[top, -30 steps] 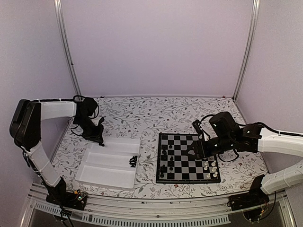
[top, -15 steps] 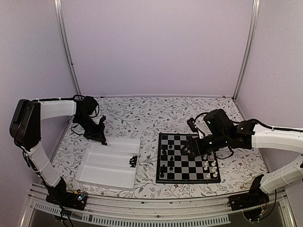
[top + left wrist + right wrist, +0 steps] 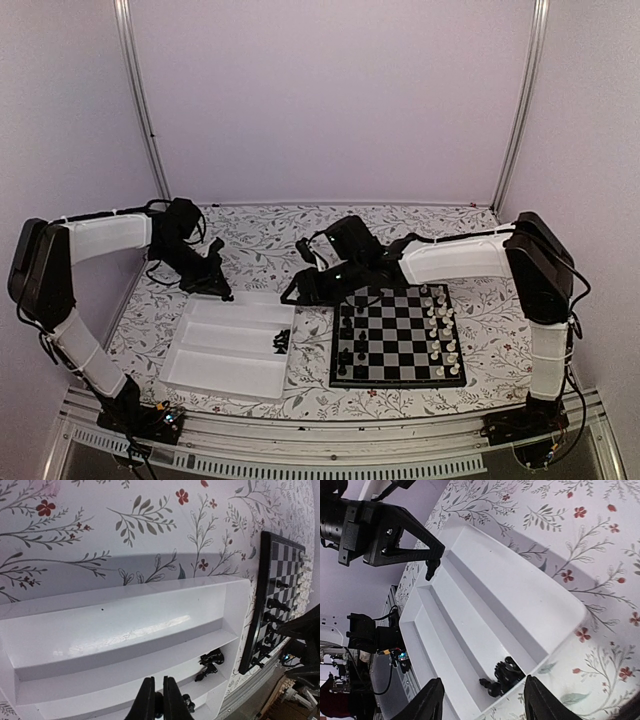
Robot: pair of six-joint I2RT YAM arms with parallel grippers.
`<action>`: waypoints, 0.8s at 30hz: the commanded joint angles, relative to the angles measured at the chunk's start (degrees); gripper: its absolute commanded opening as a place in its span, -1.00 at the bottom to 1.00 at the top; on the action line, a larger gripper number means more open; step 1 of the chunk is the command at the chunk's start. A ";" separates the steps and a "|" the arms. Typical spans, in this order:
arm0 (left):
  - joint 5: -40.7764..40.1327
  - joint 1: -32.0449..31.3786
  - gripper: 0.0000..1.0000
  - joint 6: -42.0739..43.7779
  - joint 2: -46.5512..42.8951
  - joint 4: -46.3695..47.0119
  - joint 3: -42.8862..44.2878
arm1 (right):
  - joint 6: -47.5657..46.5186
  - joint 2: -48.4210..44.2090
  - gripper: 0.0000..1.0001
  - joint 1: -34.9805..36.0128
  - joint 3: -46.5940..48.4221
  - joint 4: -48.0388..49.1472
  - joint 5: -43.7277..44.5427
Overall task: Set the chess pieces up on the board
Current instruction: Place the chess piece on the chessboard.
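Black chess pieces (image 3: 282, 340) lie heaped at the right end of the white tray's (image 3: 215, 350) middle trough, and they also show as a heap (image 3: 504, 674) and a heap (image 3: 210, 660) in the wrist views. More black pieces (image 3: 348, 325) stand on the left columns of the board (image 3: 395, 320), whose edge (image 3: 280, 565) appears at the right. My right gripper (image 3: 295, 293) hovers open by the tray's far right corner, jaws (image 3: 488, 700) empty, the heap beyond them. My left gripper (image 3: 222, 292) is shut (image 3: 155, 700) above the tray's far left corner, its tip (image 3: 431, 572) visible.
White pieces (image 3: 440, 330) line the board's right columns. The tray (image 3: 510, 590) has three long stepped troughs. The right arm (image 3: 450, 260) stretches leftward behind the board. A floral cloth (image 3: 300, 240) covers the table, with metal posts and purple walls around it.
My right arm has swung left from over the board to the tray's far right corner, its jaws narrowing slightly. The left gripper has shifted a little to the right along the tray's far edge.
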 commanded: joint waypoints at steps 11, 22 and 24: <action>6.12 -4.30 -0.85 -10.02 -4.48 8.41 -5.29 | 11.79 14.56 0.13 1.80 13.68 8.69 -10.86; 6.53 -9.66 -0.85 -13.14 -1.75 10.89 -3.19 | 12.56 16.19 0.03 1.86 15.00 11.01 -13.10; 6.53 -10.18 -0.85 -13.59 -1.56 11.05 -2.95 | 12.68 16.30 -0.03 1.86 15.00 11.25 -13.43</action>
